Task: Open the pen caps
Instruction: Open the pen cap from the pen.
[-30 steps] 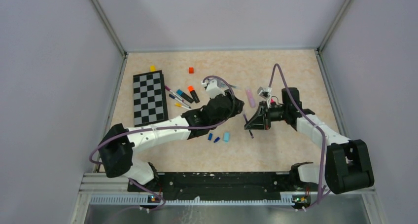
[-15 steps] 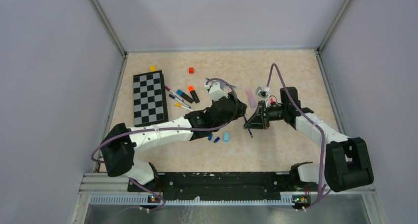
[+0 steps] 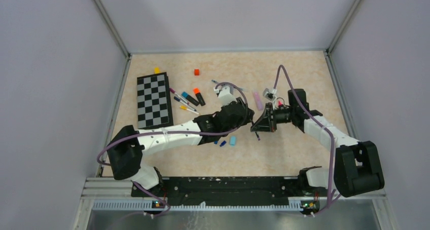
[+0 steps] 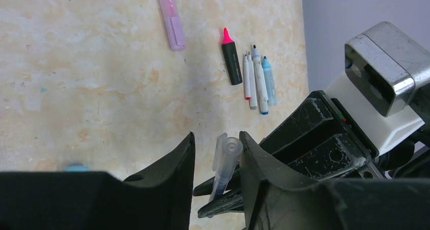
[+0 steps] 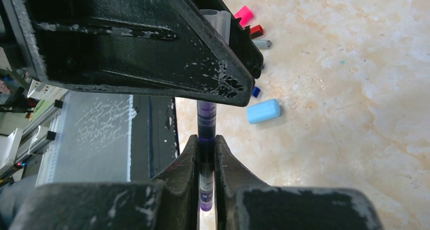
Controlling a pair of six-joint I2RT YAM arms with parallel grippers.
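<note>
My right gripper (image 5: 205, 141) is shut on the barrel of a purple pen (image 5: 206, 123) and holds it above the table. It also shows in the top view (image 3: 257, 128). The pen's clear cap (image 4: 226, 156) sits between the fingers of my left gripper (image 4: 215, 139), which is open. The cap touches the right finger and a gap shows on the left side. Loose pen caps lie below: a light blue one (image 5: 263, 111), two small blue ones (image 5: 256, 91) and a pink one (image 5: 244, 14).
A checkerboard (image 3: 153, 100) lies at the left with several pens (image 3: 185, 101) beside it. A red cube (image 3: 196, 72) and a yellow cube (image 3: 156, 70) sit at the back. A pink highlighter (image 4: 171, 17), a black highlighter (image 4: 231, 58) and white pens (image 4: 256, 80) lie beyond the grippers.
My left gripper has moved right and nearer, bringing its open fingers around the cap end of the pen. My right gripper has kept hold of the pen, shifting only slightly.
</note>
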